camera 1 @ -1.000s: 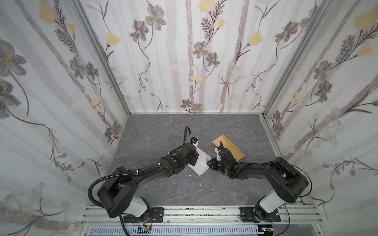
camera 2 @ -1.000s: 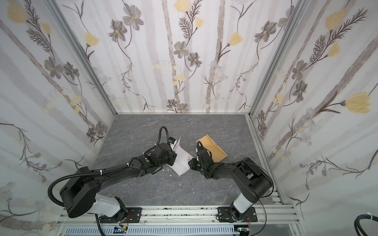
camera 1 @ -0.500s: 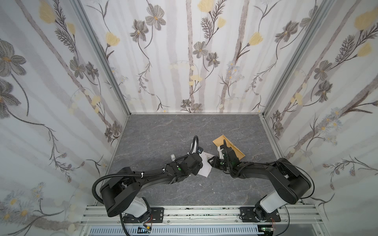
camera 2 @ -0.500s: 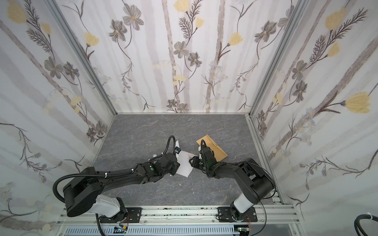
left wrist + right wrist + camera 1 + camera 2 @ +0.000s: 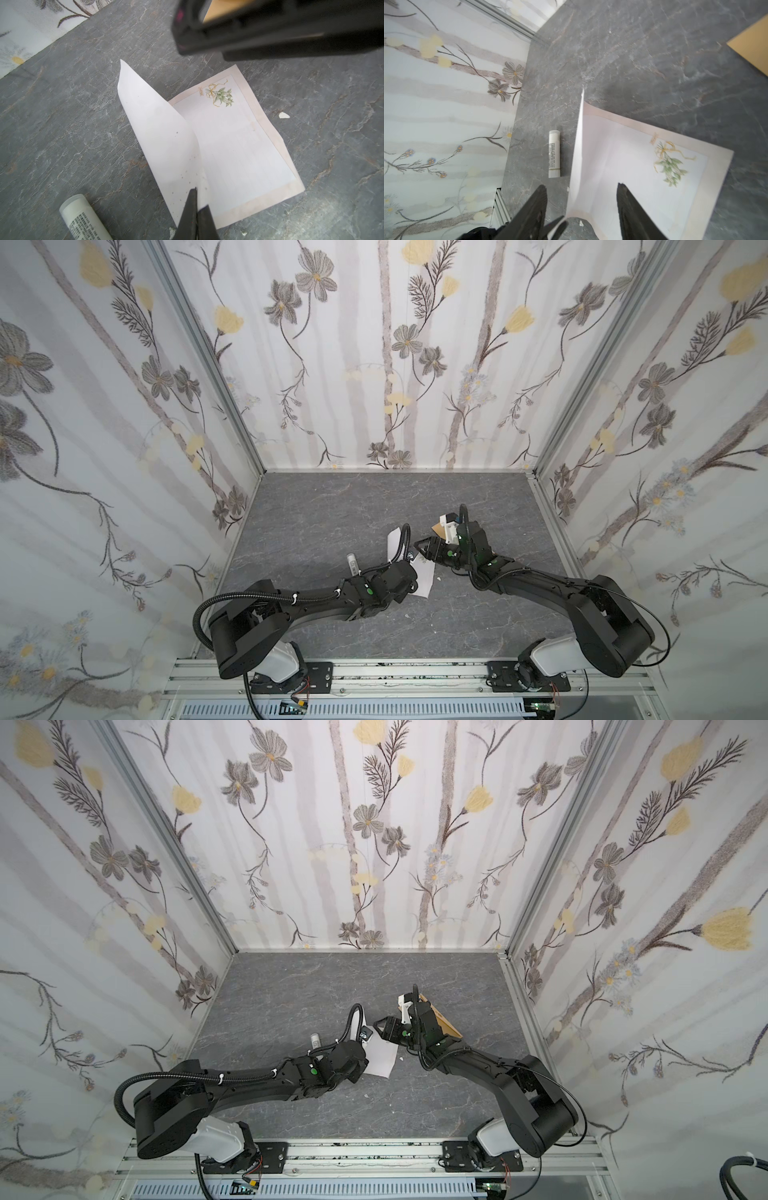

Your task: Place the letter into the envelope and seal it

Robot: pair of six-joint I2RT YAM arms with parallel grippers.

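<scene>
The left gripper [image 5: 197, 198] has its fingers together, clamped on the letter's [image 5: 228, 145] raised half. The right gripper's [image 5: 581, 190] fingers stand apart, clear of that raised edge. The envelope [image 5: 446, 1025] lies at the letter's two o'clock.

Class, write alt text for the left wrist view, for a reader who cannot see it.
The left gripper pinches the raised half of the folded letter; the other half lies flat on the grey table, flower print showing. A white tube lies beside it, and the right gripper hangs blurred nearby.
</scene>
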